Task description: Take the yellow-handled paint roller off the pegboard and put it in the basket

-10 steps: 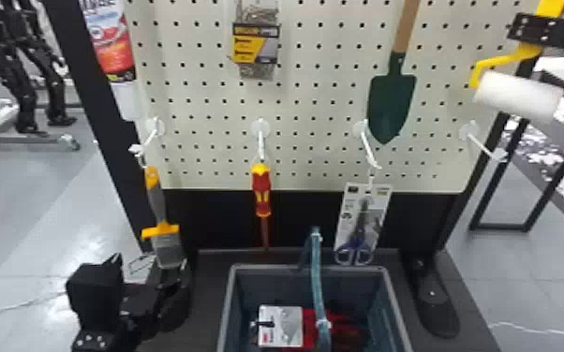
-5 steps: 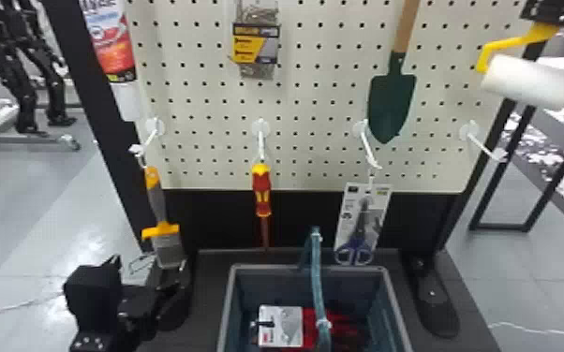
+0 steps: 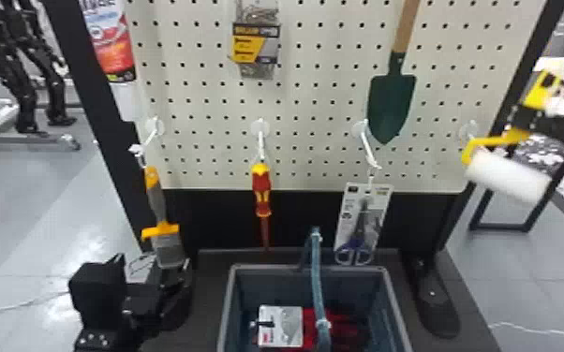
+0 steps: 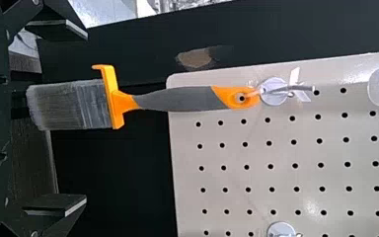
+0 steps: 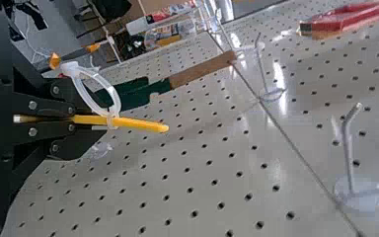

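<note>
"What has the right gripper (image 5: 86, 119) got?"

"Its fingers are pinching the yellow handle (image 5: 140, 124) of the paint roller (image 3: 508, 180). It's off its hook, at two o'clock from the basket (image 3: 396, 304), seen from the head."

"And the left gripper (image 4: 85, 118)?"

"Fingers spread, at nine o'clock from the basket, near the hanging paintbrush (image 4: 177, 98)."

"What might go wrong?"

"The pinch is narrow, so any knock on the roller could twist it. A low swing toward eight o'clock could hit the scissors (image 3: 360, 224). Then there's the strap handle (image 3: 317, 285) arching over the basket: lower too near it and the bent frame may snag, leaving the roller propped up."

"What's it all made of?"

"The sleeve looks soft and fuzzy, a white cylinder. The handle is smooth, probably plastic, with a translucent loop (image 5: 111, 94) at its end. The basket looks stiff and straight-walled, the pegboard (image 3: 314, 157) flat and dotted with holes."
</note>
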Controlling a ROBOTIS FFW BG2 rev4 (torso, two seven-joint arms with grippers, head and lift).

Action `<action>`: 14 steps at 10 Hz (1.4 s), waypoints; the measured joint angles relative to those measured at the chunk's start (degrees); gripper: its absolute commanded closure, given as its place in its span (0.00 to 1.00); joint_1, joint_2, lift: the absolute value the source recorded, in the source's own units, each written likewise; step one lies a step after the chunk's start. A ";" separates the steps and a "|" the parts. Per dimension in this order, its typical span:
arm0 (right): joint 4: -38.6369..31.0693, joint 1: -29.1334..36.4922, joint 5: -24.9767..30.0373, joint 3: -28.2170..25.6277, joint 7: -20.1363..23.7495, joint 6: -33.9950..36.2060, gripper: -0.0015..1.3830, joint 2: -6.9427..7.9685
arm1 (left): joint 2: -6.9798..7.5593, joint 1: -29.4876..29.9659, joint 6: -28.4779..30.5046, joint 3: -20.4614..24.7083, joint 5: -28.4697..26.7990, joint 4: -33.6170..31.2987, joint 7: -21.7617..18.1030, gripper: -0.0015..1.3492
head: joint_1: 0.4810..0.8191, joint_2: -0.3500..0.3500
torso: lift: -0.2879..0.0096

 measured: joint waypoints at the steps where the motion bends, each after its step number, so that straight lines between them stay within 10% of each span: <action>1: -0.27 2.53 0.83 -1.51 0.24 0.04 0.91 2.24 | 0.00 0.00 0.00 -0.02 0.03 0.02 0.00 0.11 | 0.20 0.50 | 0.63; 8: 4.02 12.74 11.25 3.21 9.42 -1.02 0.91 18.02 | 0.00 -0.43 -0.64 -0.30 0.30 0.87 0.00 0.11 | 0.20 0.50 | 0.63; 14: 17.69 10.88 12.60 21.23 15.98 -5.31 0.86 20.40 | 0.00 -0.60 -0.99 -0.38 0.59 1.41 0.00 0.11 | 0.20 0.50 | 0.63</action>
